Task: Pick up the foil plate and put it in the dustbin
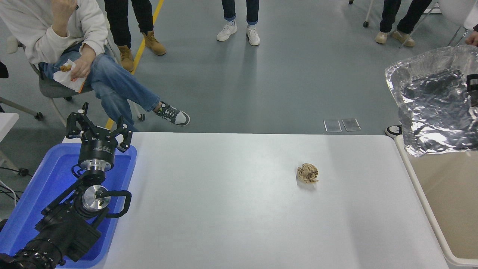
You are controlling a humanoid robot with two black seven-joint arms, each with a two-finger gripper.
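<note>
Foil plate (433,101) held high over the bin (418,186), at the right edge.

We see only a sliver of our right gripper (472,89) at the right edge, clamped on the plate's right rim, so the plate hangs to the gripper's left, tilted with its hollow toward us. Below the gripper lies the bin, its cream rim just beside the worktop (239,209) edge; the plate's lower edge overlaps the bin's far end in our view, clear of the worktop. Well to the left of that gripper and lower, a small paper ball (307,173) sits alone on the worktop. Our left gripper (98,129) is parked at the lower left, fingers spread and holding nothing, above a blue tray (33,194). Beyond it a seated person (56,41) holds a white wrapper (68,77).
</note>
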